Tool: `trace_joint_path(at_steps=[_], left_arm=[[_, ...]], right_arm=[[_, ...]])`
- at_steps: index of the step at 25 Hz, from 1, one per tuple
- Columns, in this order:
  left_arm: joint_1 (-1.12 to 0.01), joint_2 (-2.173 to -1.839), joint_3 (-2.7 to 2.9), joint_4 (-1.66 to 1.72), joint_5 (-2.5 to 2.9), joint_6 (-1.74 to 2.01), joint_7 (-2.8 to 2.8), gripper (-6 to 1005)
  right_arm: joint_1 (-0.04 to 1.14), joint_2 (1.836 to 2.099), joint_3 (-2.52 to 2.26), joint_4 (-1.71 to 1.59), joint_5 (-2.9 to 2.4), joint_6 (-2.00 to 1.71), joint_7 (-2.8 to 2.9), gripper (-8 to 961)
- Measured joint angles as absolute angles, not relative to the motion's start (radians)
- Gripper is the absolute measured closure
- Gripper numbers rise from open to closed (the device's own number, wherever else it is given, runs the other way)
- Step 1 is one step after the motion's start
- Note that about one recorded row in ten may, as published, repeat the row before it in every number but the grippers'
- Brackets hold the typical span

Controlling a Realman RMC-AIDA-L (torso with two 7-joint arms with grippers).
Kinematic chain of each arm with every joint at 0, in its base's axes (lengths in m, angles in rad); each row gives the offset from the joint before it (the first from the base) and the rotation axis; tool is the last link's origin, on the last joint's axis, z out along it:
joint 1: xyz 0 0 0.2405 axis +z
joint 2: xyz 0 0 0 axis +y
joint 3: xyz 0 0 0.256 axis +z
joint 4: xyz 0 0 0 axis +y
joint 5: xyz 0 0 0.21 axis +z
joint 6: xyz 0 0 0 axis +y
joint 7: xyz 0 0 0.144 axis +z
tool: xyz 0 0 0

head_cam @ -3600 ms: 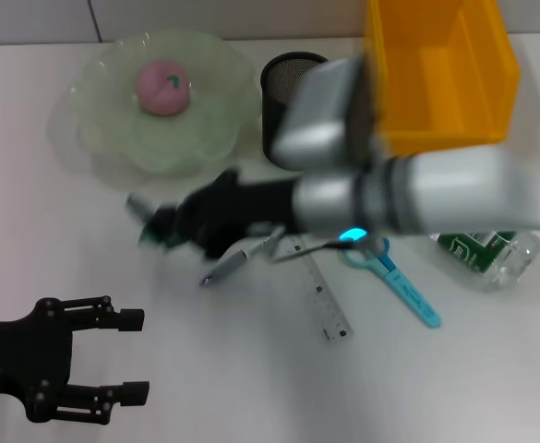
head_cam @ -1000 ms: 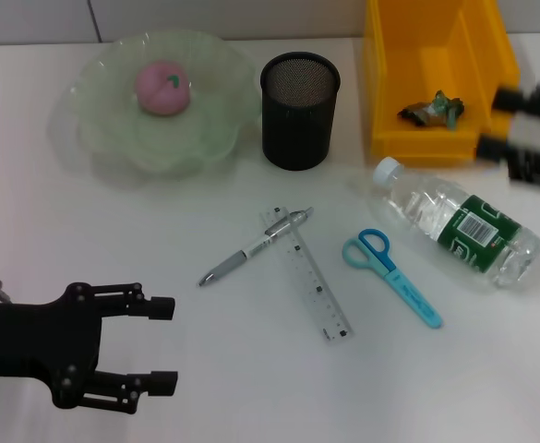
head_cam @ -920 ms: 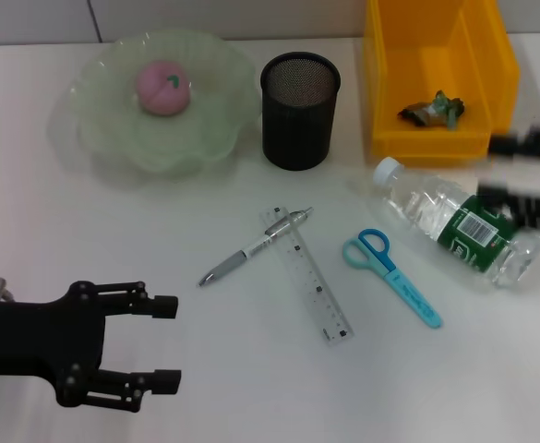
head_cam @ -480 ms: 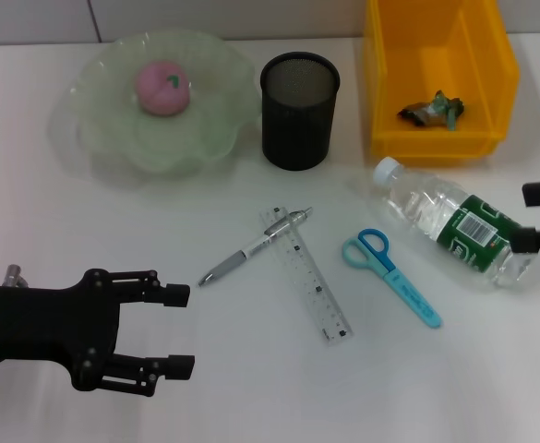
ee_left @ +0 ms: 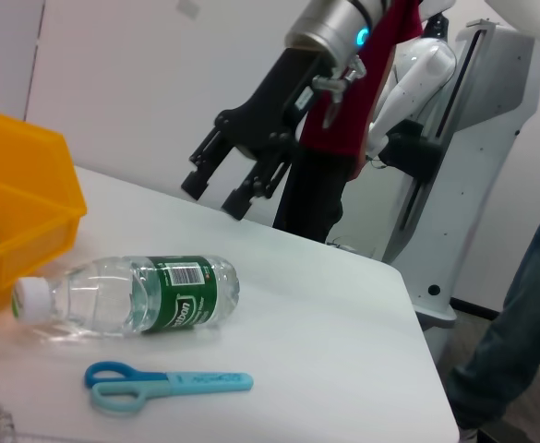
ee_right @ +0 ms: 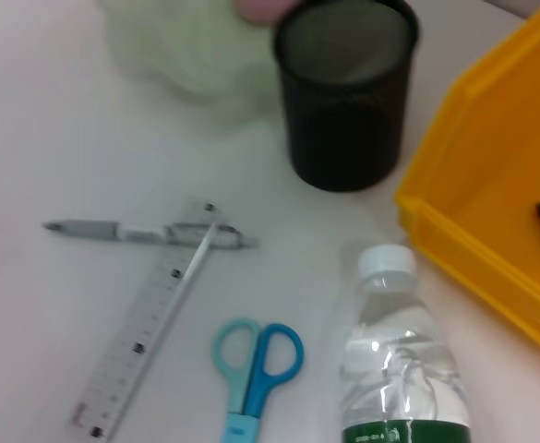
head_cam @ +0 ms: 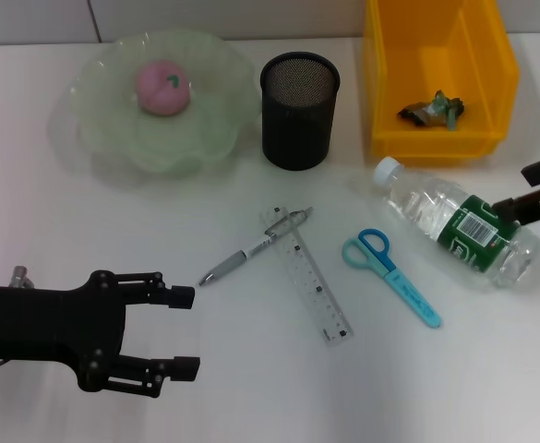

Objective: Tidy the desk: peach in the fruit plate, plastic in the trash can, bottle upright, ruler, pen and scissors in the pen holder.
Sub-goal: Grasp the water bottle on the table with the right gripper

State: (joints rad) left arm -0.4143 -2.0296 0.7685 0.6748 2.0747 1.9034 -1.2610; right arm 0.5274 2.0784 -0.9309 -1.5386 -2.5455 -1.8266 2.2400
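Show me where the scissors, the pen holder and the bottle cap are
scissors (head_cam: 389,274), head view, on the blue blades by the pivot
pen holder (head_cam: 297,129), head view, on its black mesh wall
bottle cap (head_cam: 389,170), head view, on its white top

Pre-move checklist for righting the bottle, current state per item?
1. Bottle lying on its side, cap on: ok, still needs righting.
2. Right gripper open, just beyond the bottle's base end, not touching: ok.
3. Scissors lie close beside the bottle, apart from it: ok, but watch them while tipping.
4. Trash can stands behind the bottle's cap with the plastic inside: ok.
5. Left gripper open, low at the desk's near left, away from the bottle: ok.
6. Pen lies across the ruler, neither in the pen holder: not ok.
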Motion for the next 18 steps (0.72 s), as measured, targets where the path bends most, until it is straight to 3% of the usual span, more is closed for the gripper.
trace_joint_path(at_steps=[18], left_arm=[[-0.414,-2.031,0.768,0.675,2.081,1.889,-1.256,172]], right_arm=[[0.578,2.083,-1.207,-1.35,-2.681,-1.57,2.377,155]])
